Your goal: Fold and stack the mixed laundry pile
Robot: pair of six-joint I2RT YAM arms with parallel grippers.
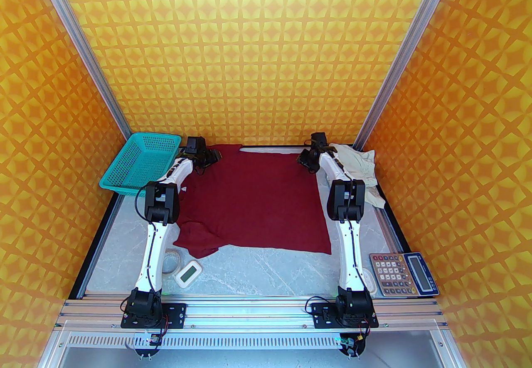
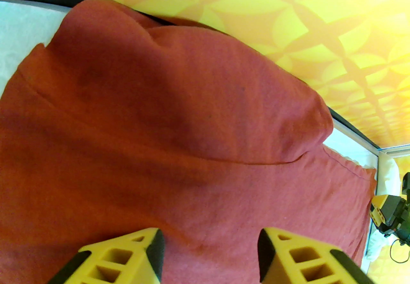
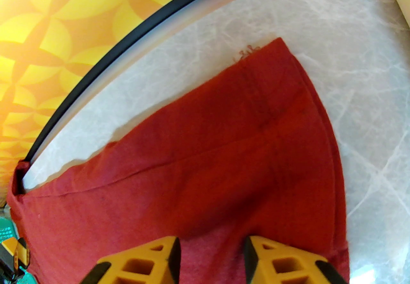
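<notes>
Dark red T-shirt lies spread beside the teal basket, cream piece beyond it. Left gripper and right gripper poise, jaws apart, over its far side; uneven pinches could skew the fold.

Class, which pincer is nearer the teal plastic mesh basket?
Left. The left pincer is just beside the teal plastic mesh basket; the right pincer is across the dark red T-shirt, far from it.

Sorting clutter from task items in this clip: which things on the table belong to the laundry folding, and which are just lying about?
Part of the job: dark red T-shirt; cream garment.

Lying about: teal mesh basket; calculator; tape roll; small white device with a screen.
</notes>
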